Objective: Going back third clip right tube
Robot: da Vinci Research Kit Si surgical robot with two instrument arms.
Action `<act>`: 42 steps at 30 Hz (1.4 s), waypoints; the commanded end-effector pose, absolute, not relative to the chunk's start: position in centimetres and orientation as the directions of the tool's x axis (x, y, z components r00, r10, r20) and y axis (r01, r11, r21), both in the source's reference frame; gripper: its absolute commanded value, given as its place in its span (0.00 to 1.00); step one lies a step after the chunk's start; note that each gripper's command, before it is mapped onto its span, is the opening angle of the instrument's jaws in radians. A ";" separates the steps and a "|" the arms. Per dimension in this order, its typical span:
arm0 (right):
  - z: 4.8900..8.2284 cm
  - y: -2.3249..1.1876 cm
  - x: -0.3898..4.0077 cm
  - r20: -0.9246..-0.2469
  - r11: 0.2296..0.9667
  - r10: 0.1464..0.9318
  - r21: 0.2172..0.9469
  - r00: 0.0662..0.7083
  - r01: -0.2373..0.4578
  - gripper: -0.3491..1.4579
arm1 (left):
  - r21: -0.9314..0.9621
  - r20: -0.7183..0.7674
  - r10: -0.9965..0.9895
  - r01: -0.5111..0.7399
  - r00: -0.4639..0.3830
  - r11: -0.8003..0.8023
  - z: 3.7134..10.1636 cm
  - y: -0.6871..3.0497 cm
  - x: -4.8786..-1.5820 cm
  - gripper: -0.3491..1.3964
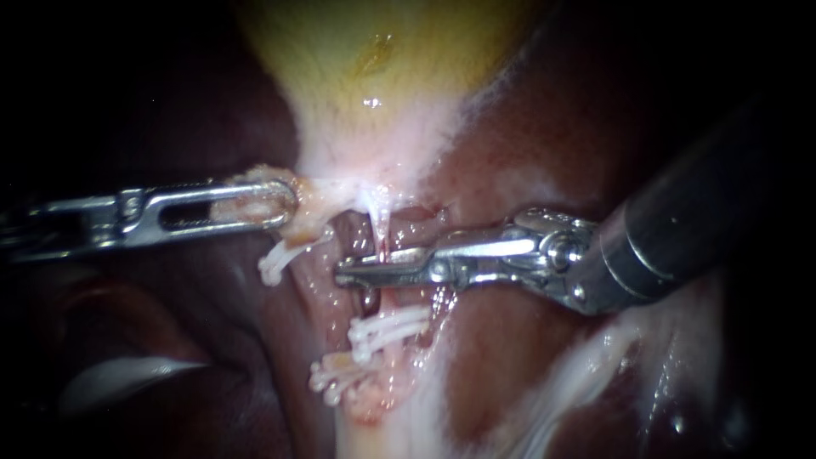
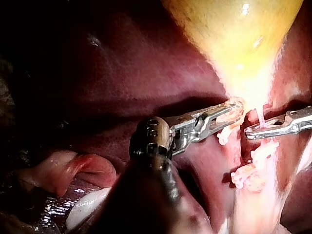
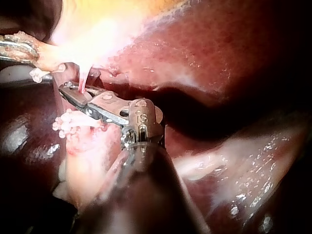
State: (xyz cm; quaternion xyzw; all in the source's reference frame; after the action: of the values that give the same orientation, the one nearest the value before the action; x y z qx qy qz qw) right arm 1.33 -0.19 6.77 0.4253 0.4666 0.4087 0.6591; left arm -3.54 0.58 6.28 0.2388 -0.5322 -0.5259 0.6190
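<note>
The right tube [image 1: 379, 225] is a thin, pale pink strand that runs down from the neck of the gallbladder [image 1: 374, 68], with bare length only just below that neck. Farther from the gallbladder, two white clips [image 1: 387, 327] already cross it, one beyond the other. The right instrument [image 1: 357, 270] has its hand on that bare stretch. Its jaws lie almost together with the tube caught between them from both sides, and I cannot see whether a clip sits inside them. The left instrument [image 1: 285, 204] has its hand closed on pale tissue [image 1: 255, 202] at the side of the gallbladder's neck and holds it out sideways. That pull seems to be what keeps the strand taut. The tube looks soft, wet and very slight, far thinner than the jaws around it, so I judge it would stretch or tear long before it resisted a tug. The short span between the gallbladder and the nearer clip looks like the only safe place to take it, held squarely across. Backing away probably calls for the jaws to part fully first. The instrument can then draw straight back along its own shaft, so nothing drags the strand or nudges the clips.
</note>
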 end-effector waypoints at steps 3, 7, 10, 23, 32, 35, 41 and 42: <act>6.77 -0.18 1.33 -0.268 0.305 0.935 0.942 0.231 -0.141 0.00 | 0.855 0.408 -0.905 0.397 -0.119 0.333 6.27 0.58 -3.54 0.00; 6.77 -0.18 1.33 -0.268 0.305 0.935 0.942 0.231 -0.141 0.00 | 0.855 0.408 -0.905 0.397 -0.119 0.333 6.27 0.58 -3.54 0.00; 6.78 -0.18 1.32 -0.267 0.304 0.935 0.943 0.234 -0.136 0.00 | 0.855 0.408 -0.905 0.397 -0.119 0.333 6.27 0.58 -3.54 0.00; 6.93 -0.31 1.45 -0.392 0.415 0.898 0.905 0.201 -0.092 0.47 | 0.855 0.408 -0.905 0.398 -0.120 0.333 6.26 0.56 -3.54 0.00; 7.02 -0.27 1.42 -0.451 0.475 0.868 0.876 0.207 -0.085 0.47 | 0.855 0.408 -0.905 0.398 -0.120 0.333 6.25 0.55 -3.53 0.00; 7.06 -0.25 1.38 -0.483 0.508 0.851 0.857 0.209 -0.086 0.47 | 0.855 0.408 -0.905 0.398 -0.120 0.333 6.25 0.55 -3.53 0.00; 7.12 -0.22 1.26 -0.542 0.568 0.811 0.820 0.218 -0.072 0.47 | 0.855 0.408 -0.905 0.398 -0.120 0.333 6.25 0.55 -3.53 0.00; 7.11 -0.22 1.21 -0.566 0.591 0.794 0.804 0.222 -0.063 0.47 | 0.855 0.408 -0.905 0.398 -0.120 0.333 6.25 0.55 -3.53 0.00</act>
State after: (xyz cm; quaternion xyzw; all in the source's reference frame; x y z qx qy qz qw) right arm 1.19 -0.22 7.10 0.3310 0.5478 0.2961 0.7090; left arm -3.53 0.55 6.25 0.2382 -0.5320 -0.5262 0.6192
